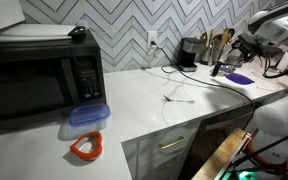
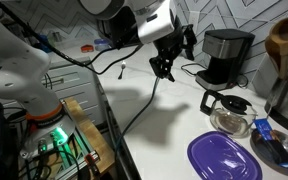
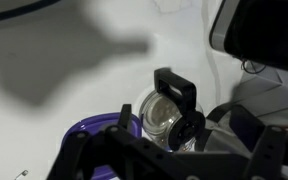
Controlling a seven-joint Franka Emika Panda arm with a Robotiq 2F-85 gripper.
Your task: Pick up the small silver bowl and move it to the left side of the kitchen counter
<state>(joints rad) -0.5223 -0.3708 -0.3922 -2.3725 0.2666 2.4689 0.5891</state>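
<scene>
Gripper (image 2: 165, 70) hangs over the long smooth white kitchen counter (image 2: 174, 130), jaws spread.
Small shiny silver bowl (image 2: 282, 150) shows only in an exterior view, cut by the frame edge.

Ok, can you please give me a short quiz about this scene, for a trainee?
1. True or false: the gripper holds a bowl.
2. The dish beside the carafe is: A) purple B) red C) green.
3. Fill in: the black appliance beside the blue-lidded container is a ____.

Key: 1 false, the gripper hangs open and holds nothing; 2 A; 3 microwave.
</scene>
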